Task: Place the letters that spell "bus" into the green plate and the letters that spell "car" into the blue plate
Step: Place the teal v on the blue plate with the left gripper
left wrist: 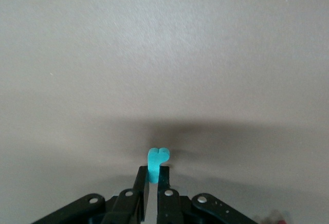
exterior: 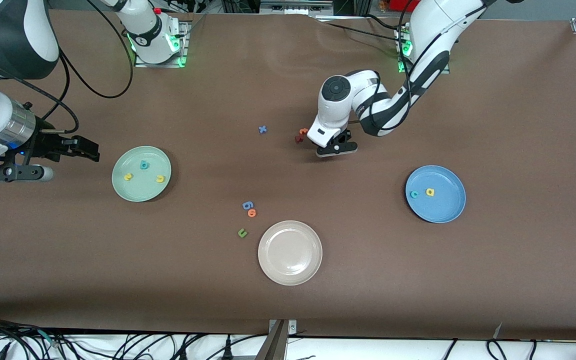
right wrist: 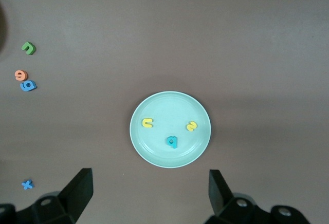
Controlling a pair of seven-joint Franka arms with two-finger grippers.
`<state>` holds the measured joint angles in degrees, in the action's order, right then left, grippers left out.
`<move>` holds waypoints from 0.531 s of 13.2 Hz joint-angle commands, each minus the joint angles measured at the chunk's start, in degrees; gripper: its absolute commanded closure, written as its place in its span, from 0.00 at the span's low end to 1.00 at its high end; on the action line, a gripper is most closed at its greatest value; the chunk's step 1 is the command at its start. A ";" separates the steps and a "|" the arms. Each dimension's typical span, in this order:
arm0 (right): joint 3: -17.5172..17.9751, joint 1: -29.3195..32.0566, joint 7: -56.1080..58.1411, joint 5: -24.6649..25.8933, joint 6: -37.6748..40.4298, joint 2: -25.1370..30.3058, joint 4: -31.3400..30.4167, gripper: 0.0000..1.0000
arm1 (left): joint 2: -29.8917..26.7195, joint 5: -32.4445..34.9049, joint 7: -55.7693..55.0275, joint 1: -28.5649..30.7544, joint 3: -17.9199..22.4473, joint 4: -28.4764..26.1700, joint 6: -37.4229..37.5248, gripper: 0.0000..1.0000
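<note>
Left gripper: jaws closed on the teal "r", pinched upright between the fingertips, seen only in the left wrist view. In the front view the letter is hidden under the wrist; the gripper sits low over bare tabletop around the middle, toward the edge where the bases stand. Whether the "r" touches the tabletop cannot be told.

Right gripper: jaws wide open, nothing held. Only the two fingertips are in frame in the right wrist view. In the front view it hangs beside the green plate, at the right arm's end of the tabletop.

The green plate holds the teal "b", the yellow "s" and the yellow "u", all lying flat, apart from each other.

The blue plate, toward the left arm's end, holds the teal "c" and the yellow "a", just beside each other.

Loose on the tabletop: a blue "x"; two small reddish-orange letters just beside the left wrist, partly covered, shapes not readable; a blue "g" touching an orange "e"; a green "u" near the beige plate, which lies nearest the front-camera edge.
</note>
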<state>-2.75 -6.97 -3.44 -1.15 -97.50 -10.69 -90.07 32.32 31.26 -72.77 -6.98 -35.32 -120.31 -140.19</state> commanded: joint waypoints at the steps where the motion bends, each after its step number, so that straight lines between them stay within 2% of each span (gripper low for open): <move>1: 0.47 0.11 -0.87 0.89 0.03 0.76 -0.81 0.01 | -1.29 0.30 3.58 3.19 -1.07 1.13 3.42 1.00; 3: 0.47 0.11 -0.87 0.89 0.03 0.76 -0.90 0.01 | -1.12 -5.47 10.50 4.52 -1.33 5.59 8.59 1.00; 5: 0.47 0.11 -0.87 0.89 0.03 0.76 -0.90 0.01 | -0.33 -10.75 20.77 6.35 -0.98 13.40 20.07 1.00; 7: 0.47 0.11 -0.87 0.80 0.03 0.76 -0.81 0.01 | 0.20 -12.44 29.05 9.08 -0.89 19.13 30.81 1.00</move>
<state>-2.74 -6.97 -3.45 -1.15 -97.50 -10.70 -90.11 32.01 21.41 -51.54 -0.32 -35.62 -106.41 -117.61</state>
